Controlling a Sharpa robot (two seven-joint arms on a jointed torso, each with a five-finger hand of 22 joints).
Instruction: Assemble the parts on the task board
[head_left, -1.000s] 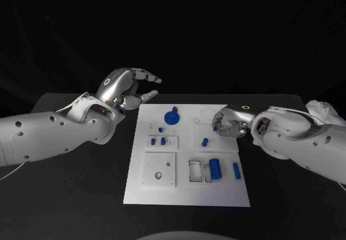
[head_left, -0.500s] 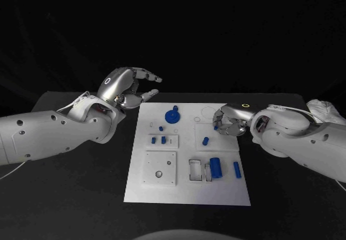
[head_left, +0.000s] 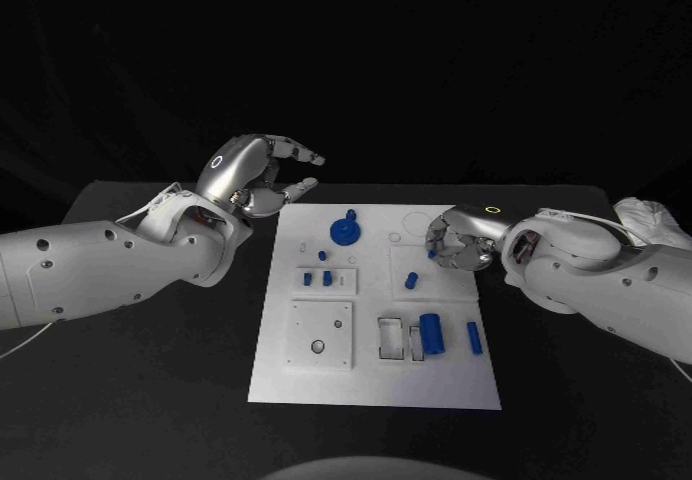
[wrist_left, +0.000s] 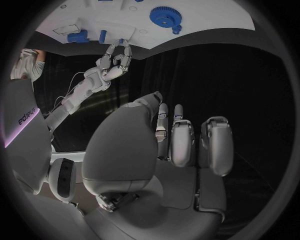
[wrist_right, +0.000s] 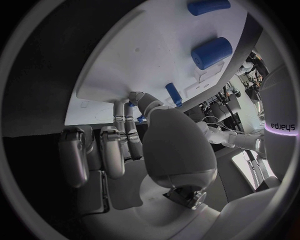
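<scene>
The white task board (head_left: 378, 380) lies in the middle of the black table (head_left: 144, 400), running from the centre of the frame down toward the lower middle. Near its upper edge a blue gear (head_left: 345, 233) stands on it. Below that, two small blue pegs (head_left: 319, 281) sit side by side in a raised white block left of centre, and another small blue peg (head_left: 410, 282) stands to their right. In the lower part of the board a fat blue cylinder (head_left: 430, 333) lies next to a slimmer blue pin (head_left: 473, 339).

The left hand (head_left: 257, 178) is raised beyond the board's upper left corner, clear of the board, its fingers curled in loosely but apart, with nothing between them. The right hand (head_left: 459, 240) is down at the board's upper right edge, fingers drawn together over the surface; a fleck of blue shows at the fingertips (head_left: 433, 252) there, and in the right wrist view they meet close to the board, but I cannot tell whether they actually pinch a part
</scene>
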